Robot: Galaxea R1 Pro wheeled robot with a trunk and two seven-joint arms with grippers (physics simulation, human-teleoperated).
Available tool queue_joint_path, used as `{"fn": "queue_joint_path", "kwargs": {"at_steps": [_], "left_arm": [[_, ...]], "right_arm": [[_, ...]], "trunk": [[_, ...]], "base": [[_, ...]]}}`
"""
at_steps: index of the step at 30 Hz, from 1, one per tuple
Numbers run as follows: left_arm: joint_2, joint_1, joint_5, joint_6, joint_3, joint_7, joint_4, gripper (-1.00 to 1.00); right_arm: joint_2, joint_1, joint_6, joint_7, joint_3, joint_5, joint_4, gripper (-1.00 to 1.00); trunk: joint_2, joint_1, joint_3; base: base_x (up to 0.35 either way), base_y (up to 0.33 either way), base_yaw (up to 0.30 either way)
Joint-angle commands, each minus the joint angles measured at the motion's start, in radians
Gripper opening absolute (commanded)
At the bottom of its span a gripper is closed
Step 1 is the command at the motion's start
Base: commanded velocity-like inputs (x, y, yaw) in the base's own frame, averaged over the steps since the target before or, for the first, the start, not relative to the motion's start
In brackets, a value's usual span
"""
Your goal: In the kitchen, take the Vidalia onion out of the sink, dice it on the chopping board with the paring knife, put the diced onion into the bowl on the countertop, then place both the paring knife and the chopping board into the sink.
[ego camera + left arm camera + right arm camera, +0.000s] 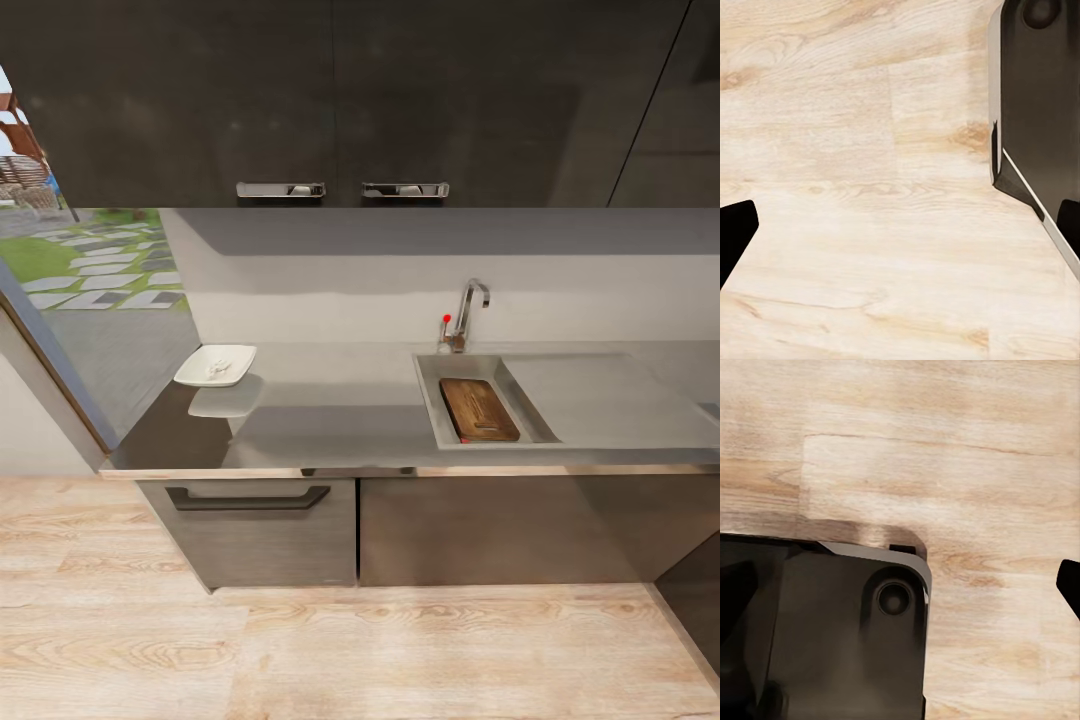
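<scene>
The brown chopping board (479, 409) lies inside the sink (430, 400), below the chrome tap (467, 310) with its red knob. A slim darker shape (483, 404) runs along the board's middle and looks like the paring knife. The white square bowl (216, 365) stands at the left end of the grey countertop (340, 400), with tiny pale bits of diced onion (217, 369) in it. The whole onion is out of view. My left gripper (900, 240) hangs open over the wooden floor. My right gripper (900, 600) is also open, above the floor and my dark base (825, 630).
Dark wall cupboards (340, 100) hang above the counter. Base cabinets with a drawer handle (248, 497) stand below it. A window (90, 270) lies at the left and a dark cabinet side (695, 600) at the right. Pale wood floor (300, 650) stretches between me and the counter.
</scene>
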Motion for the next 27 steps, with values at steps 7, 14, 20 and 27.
{"fn": "queue_joint_path", "kwargs": {"at_steps": [7, 14, 20, 27], "left_arm": [[0.0, 0.001, 0.008, -0.001, -0.009, 0.004, -0.003, 1.0], [0.0, 0.001, 0.008, -0.001, -0.009, 0.004, -0.003, 1.0], [0.0, 0.001, 0.008, 0.0, -0.009, 0.004, -0.003, 1.0], [0.0, 0.001, 0.008, -0.001, -0.009, 0.004, -0.003, 1.0]], "right_arm": [[0.0, 0.0, -0.003, -0.002, 0.009, -0.01, 0.0, 1.0], [0.0, 0.0, -0.003, -0.002, 0.009, -0.01, 0.0, 1.0], [0.0, 0.0, -0.003, -0.002, 0.009, -0.01, 0.0, 1.0], [0.0, 0.0, -0.003, -0.002, 0.009, -0.01, 0.0, 1.0]], "trunk": [[-0.002, 0.001, -0.002], [-0.002, 0.001, -0.002], [-0.002, 0.001, -0.002], [-0.002, 0.001, -0.002]], "base": [[0.0, 0.0, 0.0], [0.0, 0.0, 0.0], [0.0, 0.0, 0.0], [0.0, 0.0, 0.0]]}}
